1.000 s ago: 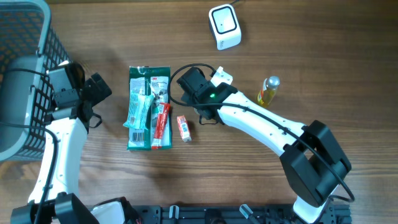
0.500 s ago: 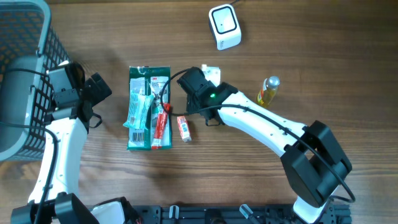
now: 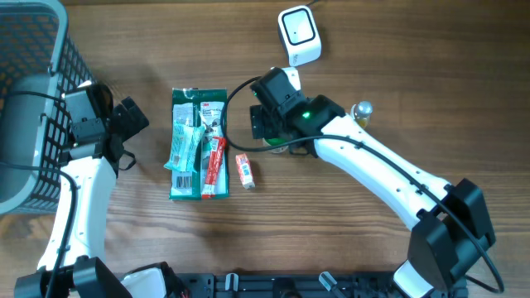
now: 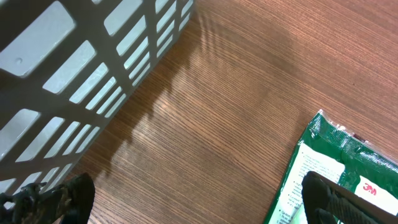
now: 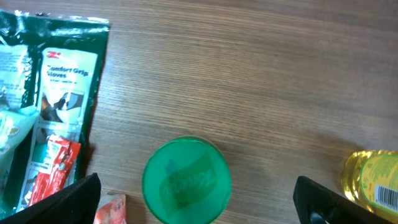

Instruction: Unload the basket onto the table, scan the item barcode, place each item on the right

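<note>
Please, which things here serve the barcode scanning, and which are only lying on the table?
For the job, probably: white scanner, green-lidded container.
Only lying about, it seems: green glove pack, red tube, small red box, yellow bottle, grey basket.

Bright, even overhead light; soft shadows; sharp focus.

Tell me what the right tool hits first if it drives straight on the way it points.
Probably the green round lid, centred between the right tool's open fingers, straight ahead. Behind it is only the wooden table; depth is unclear.
</note>
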